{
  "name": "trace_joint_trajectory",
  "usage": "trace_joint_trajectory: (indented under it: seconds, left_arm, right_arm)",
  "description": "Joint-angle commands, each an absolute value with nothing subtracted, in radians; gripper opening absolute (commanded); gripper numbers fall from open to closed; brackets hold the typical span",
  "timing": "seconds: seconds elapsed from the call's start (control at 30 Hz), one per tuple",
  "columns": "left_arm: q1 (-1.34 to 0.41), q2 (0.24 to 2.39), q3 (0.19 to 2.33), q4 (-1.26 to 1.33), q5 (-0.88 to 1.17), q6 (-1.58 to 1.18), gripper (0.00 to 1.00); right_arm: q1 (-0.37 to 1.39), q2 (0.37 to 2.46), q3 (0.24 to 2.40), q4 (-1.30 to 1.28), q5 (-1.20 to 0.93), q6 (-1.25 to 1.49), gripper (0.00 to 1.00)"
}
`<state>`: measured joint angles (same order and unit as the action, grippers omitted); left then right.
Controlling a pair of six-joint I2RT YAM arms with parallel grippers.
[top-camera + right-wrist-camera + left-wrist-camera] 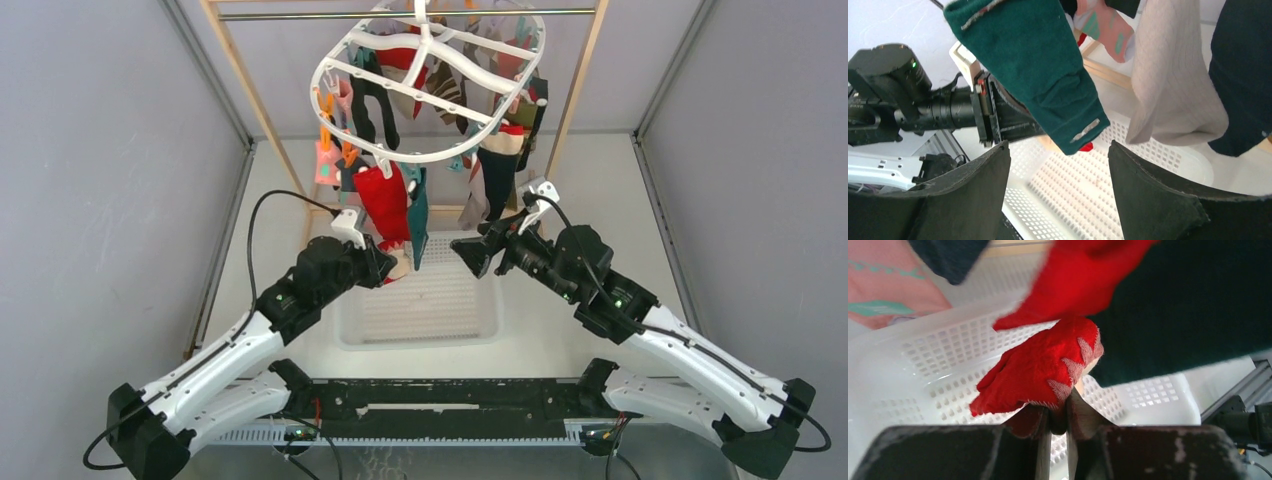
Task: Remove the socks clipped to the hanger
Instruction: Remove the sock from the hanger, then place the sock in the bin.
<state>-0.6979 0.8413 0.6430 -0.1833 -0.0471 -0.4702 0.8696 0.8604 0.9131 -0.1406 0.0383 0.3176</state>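
Note:
The white oval hanger (335,58) hangs from a rail at the top, with several socks clipped under it. A red sock (383,203) and a dark teal sock (418,215) dangle lowest, at its front. My left gripper (384,264) is shut on a separate red and beige sock, and the cloth bunches above the left gripper's (1058,412) jaws. My right gripper (468,256) stands open just right of the teal sock. In the right wrist view the teal sock (1038,70) hangs above the right gripper's (1059,150) wide gap, touching neither finger.
A white mesh basket (345,330) sits on the table under both grippers. Wooden rack posts (250,95) stand on either side of the hanger. A beige sock (1173,90) and a navy sock (1243,75) hang right of the teal one. A pink patterned sock (888,290) hangs at the left.

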Motion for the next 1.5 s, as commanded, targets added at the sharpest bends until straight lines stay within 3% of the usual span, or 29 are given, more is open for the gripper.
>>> trace_joint_trajectory:
  seconds: [0.0, 0.37, 0.57, 1.07, 1.2, 1.23, 1.27, 1.3, 1.47]
  left_arm:
    - [-0.639, 0.872, 0.651, -0.102, -0.014, -0.45, 0.18]
    - [-0.617, 0.928, 0.584, -0.061, -0.026, -0.488, 0.22]
    - [-0.618, 0.942, 0.518, -0.056, -0.035, -0.528, 0.38]
    - [-0.618, 0.823, 0.391, -0.078, 0.027, -0.633, 0.44]
    - [-0.619, 0.777, 0.39, -0.106, 0.044, -0.648, 0.57]
    - [-0.619, 0.763, 0.384, -0.105, 0.052, -0.656, 0.69]
    - [-0.621, 0.749, 0.378, -0.104, 0.06, -0.662, 0.95]
    - [-0.62, 0.735, 0.372, -0.105, 0.064, -0.671, 0.99]
    - [-0.626, 0.663, 0.342, -0.106, 0.071, -0.704, 1.0]
  right_arm:
    - [0.878, 0.796, 0.873, -0.149, 0.055, 0.349, 0.79]
    - [0.885, 0.717, 0.814, -0.201, 0.057, 0.355, 0.79]
    - [0.895, 0.696, 0.79, -0.218, 0.055, 0.361, 0.79]
    - [0.916, 0.649, 0.705, -0.232, 0.072, 0.385, 0.79]
    - [0.924, 0.655, 0.686, -0.226, 0.077, 0.39, 0.79]
    - [0.926, 0.656, 0.681, -0.226, 0.079, 0.392, 0.79]
    - [0.929, 0.657, 0.674, -0.224, 0.081, 0.394, 0.79]
    - [0.929, 0.659, 0.667, -0.224, 0.081, 0.396, 0.79]
    - [0.936, 0.671, 0.646, -0.223, 0.086, 0.4, 0.79]
